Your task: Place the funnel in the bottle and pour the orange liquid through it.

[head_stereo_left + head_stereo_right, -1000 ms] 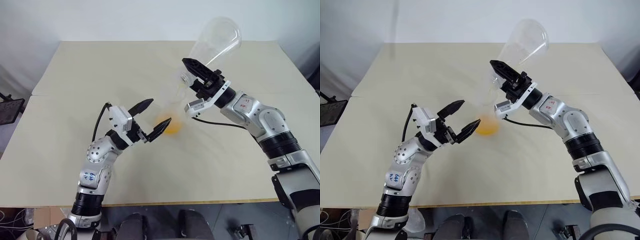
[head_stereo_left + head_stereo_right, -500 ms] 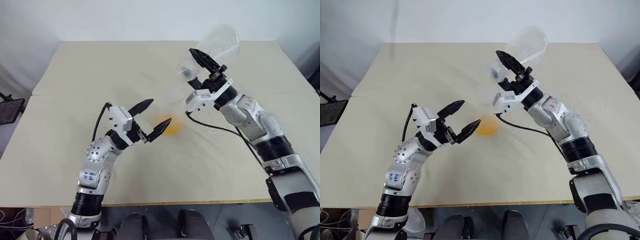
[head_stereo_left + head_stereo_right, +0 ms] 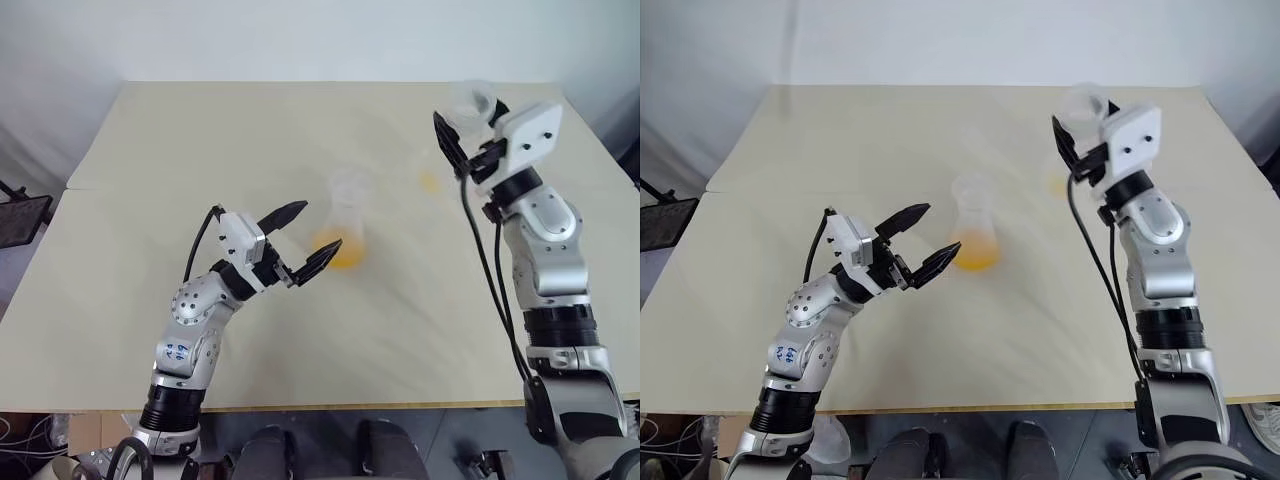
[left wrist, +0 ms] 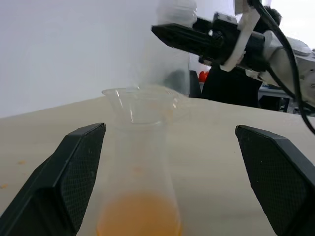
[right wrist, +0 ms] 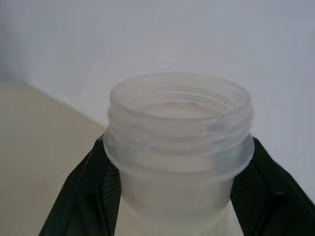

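Pouring looked done: the bottle [image 3: 974, 225] stood mid-frame, funnel [image 4: 139, 100] seated in its neck, orange liquid [image 3: 975, 256] pooled in its base. The left gripper [image 3: 919, 242] gaped wide beside it. At upper right, the right gripper [image 3: 1080, 135] clamped the flask [image 5: 179, 147]. Next call: set it down upright.

Beige table [image 3: 180, 140] — bottle [image 3: 347, 228] upright

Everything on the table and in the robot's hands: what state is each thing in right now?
bottle: upright on the table, orange liquid pooled in its base.
funnel: seated in the bottle's mouth.
flask: gripped at the neck, mouth up; a little orange liquid left in its base.
left hand: open, fingers either side of the bottle, not touching.
right hand: shut on the flask, raised.
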Tool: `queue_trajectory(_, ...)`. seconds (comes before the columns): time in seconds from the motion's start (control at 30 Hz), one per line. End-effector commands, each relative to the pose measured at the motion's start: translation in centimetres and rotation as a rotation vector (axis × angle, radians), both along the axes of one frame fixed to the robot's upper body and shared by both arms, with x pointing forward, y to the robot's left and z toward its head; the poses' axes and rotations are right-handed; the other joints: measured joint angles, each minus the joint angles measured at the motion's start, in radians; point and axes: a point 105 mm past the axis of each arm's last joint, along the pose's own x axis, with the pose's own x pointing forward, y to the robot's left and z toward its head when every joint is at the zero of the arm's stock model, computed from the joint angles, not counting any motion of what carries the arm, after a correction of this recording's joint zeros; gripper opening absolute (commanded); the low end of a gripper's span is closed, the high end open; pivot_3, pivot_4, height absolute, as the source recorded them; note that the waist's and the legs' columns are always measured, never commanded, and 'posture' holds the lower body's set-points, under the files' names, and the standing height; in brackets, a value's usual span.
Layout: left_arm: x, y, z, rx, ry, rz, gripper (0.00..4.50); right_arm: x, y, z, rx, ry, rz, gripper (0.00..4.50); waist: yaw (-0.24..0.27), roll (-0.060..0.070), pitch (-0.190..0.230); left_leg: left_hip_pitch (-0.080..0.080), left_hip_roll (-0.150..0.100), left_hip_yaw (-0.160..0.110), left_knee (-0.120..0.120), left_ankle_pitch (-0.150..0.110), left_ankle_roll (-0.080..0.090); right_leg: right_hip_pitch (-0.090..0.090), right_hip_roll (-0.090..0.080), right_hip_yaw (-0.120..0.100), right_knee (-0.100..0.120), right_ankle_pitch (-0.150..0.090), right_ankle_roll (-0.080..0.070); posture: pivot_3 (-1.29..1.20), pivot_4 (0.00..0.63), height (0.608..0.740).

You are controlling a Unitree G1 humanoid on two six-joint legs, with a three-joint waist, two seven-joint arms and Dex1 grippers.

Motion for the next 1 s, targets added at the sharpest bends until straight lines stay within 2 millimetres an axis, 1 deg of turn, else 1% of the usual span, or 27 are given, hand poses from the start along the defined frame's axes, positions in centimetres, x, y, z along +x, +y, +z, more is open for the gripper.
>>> queue_trajectory(0.03, -0.7, 0.1, 0.9, 0.003, -0.040, -0.010, 4.50, -0.8, -4.2, -0.1, 0.164, 0.126, -0.072, 2.48, 0.003, 0.000, 0.000, 0.000, 0.000, 0.000, 0.000, 0.000, 0.000, 0.000, 0.000, 0.000, 0.000, 0.000, 0.000, 0.00, 0.150, 0.740)
queue_trajectory(0.07, -0.7, 0.2, 0.8, 0.005, -0.038, -0.009, 4.50, -0.9, -5.2, -0.9, 0.194, 0.172, -0.094, 2.48, 0.005, 0.000, 0.000, 0.000, -0.001, 0.000, 0.000, 0.000, 0.000, 0.000, 0.000, 0.000, 0.000, 0.000, 0.000, 0.00, 0.150, 0.740)
queue_trajectory(0.1, -0.8, 0.2, 0.8, 0.007, -0.036, -0.009, 4.50, -1.3, -5.8, -1.3, 0.187, 0.184, -0.114, 2.48, 0.005, 0.000, 0.000, 0.000, -0.001, 0.000, 0.000, 0.000, 0.000, 0.000, 0.000, 0.000, 0.000, 0.000, 0.000, 0.00, 0.150, 0.740)
queue_trajectory(0.2, -0.8, 0.4, 0.6, 0.013, -0.030, -0.010, 4.50, -2.6, -6.1, -2.3, 0.140, 0.197, -0.116, 2.48, 0.011, 0.000, 0.000, 0.000, -0.002, 0.001, -0.001, 0.000, 0.000, 0.000, 0.000, 0.000, -0.001, 0.000, 0.000, 0.00, 0.150, 0.740)
queue_trajectory(0.27, -0.9, 0.4, 0.6, 0.016, -0.027, -0.012, 4.50, -3.3, -6.3, -2.8, 0.159, 0.189, -0.122, 2.48, 0.011, 0.000, 0.000, 0.000, -0.003, 0.003, -0.001, 0.000, 0.000, -0.001, 0.001, 0.001, -0.002, 0.000, 0.000, 0.00, 0.150, 0.740)
queue_trajectory(0.37, -0.8, 0.3, 0.5, 0.020, -0.023, -0.021, 4.50, -4.2, -6.4, -4.8, 0.084, 0.232, -0.146, 2.48, 0.020, 0.000, 0.000, 0.000, -0.003, 0.003, -0.001, 0.000, 0.000, -0.001, 0.001, 0.001, -0.002, 0.000, 0.000, 0.00, 0.150, 0.740)
queue_trajectory(0.43, -0.8, 0.2, 0.6, 0.020, -0.023, -0.024, 4.50, -4.7, -6.8, -5.3, 0.132, 0.241, -0.166, 2.48, 0.024, 0.000, 0.000, 0.000, -0.003, 0.003, -0.001, 0.000, 0.000, -0.001, 0.001, 0.002, -0.002, 0.000, 0.000, 0.00, 0.150, 0.740)
queue_trajectory(0.57, -0.8, 0.2, 0.5, 0.024, -0.021, -0.032, 4.50, -5.6, -6.2, -6.2, 0.176, 0.267, -0.120, 2.48, 0.028, 0.000, 0.000, 0.000, -0.003, 0.003, -0.001, 0.000, 0.000, 0.000, 0.001, 0.001, -0.003, 0.000, 0.000, 0.00, 0.150, 0.740)
queue_trajectory(0.67, -0.8, 0.2, 0.5, 0.014, -0.018, -0.037, 4.50, -6.6, -5.1, -6.8, 0.233, 0.295, -0.008, 2.48, 0.027, 0.000, 0.000, 0.000, -0.003, 0.003, -0.001, 0.000, 0.000, 0.000, 0.001, 0.001, -0.003, 0.000, 0.000, 0.00, 0.150, 0.740)
queue_trajectory(0.7, -0.8, 0.2, 0.5, 0.009, -0.016, -0.039, 4.50, -6.9, -4.9, -7.0, 0.211, 0.291, 0.005, 2.48, 0.027, 0.000, 0.000, 0.001, -0.003, 0.003, -0.001, 0.000, 0.000, 0.000, 0.001, 0.001, -0.003, 0.000, 0.000, 0.00, 0.150, 0.740)
queue_trajectory(0.77, -0.8, 0.2, 0.6, 0.003, -0.015, -0.042, 4.50, -7.2, -5.2, -7.4, 0.254, 0.309, 0.007, 2.48, 0.026, 0.000, 0.000, 0.001, -0.003, 0.003, -0.001, 0.000, 0.000, 0.000, 0.002, 0.001, -0.003, 0.000, 0.000, 0.00, 0.150, 0.740)
queue_trajectory(0.83, -0.7, 0.2, 0.6, 0.000, -0.014, -0.041, 4.50, -7.4, -5.6, -7.1, 0.271, 0.299, 0.011, 3.20, 0.025, 0.000, 0.000, 0.001, -0.003, 0.003, -0.001, 0.000, 0.000, 0.000, 0.002, 0.002, -0.003, 0.000, 0.000, 0.00, 0.150, 0.740)
queue_trajectory(0.87, -0.7, 0.2, 0.6, -0.001, -0.014, -0.040, 4.50, -7.5, -5.6, -7.0, 0.268, 0.295, 0.018, 3.45, 0.025, 0.000, 0.000, 0.001, -0.003, 0.003, -0.001, 0.000, 0.000, 0.000, 0.002, 0.002, -0.003, 0.000, 0.000, 0.00, 0.150, 0.740)
queue_trajectory(0.9, -0.7, 0.2, 0.6, -0.001, -0.013, -0.039, 4.50, -7.6, -5.6, -6.7, 0.257, 0.283, 0.015, 3.84, 0.026, 0.000, 0.000, 0.001, -0.003, 0.003, -0.001, 0.000, 0.000, 0.000, 0.002, 0.002, -0.003, 0.000, 0.000, 0.00, 0.150, 0.740)
queue_trajectory(0.93, -0.7, 0.3, 0.6, -0.002, -0.012, -0.037, 4.50, -7.9, -5.5, -6.2, 0.245, 0.267, 0.033, 4.13, 0.026, 0.000, 0.000, 0.001, -0.003, 0.003, -0.001, 0.000, 0.000, 0.000, 0.002, 0.002, -0.003, 0.000, 0.000, 0.00, 0.150, 0.740)
queue_trajectory(0.97, -0.7, 0.3, 0.5, -0.002, -0.011, -0.035, 4.50, -8.0, -5.5, -5.7, 0.234, 0.250, 0.037, 4.40, 0.026, 0.000, 0.000, 0.001, -0.003, 0.004, -0.001, 0.000, 0.000, 0.000, 0.002, 0.002, -0.003, 0.000, 0.000, 0.00, 0.150, 0.740)
queue_trajectory(1.0, -0.7, 0.4, 0.5, -0.002, -0.010, -0.033, 4.50, -8.1, -5.5, -5.3, 0.229, 0.239, 0.041, 4.46, 0.026, 0.000, 0.000, 0.001, -0.003, 0.004, -0.001, 0.000, 0.000, 0.000, 0.002, 0.002, -0.003, 0.000, 0.000, 0.00, 0.150, 0.740)
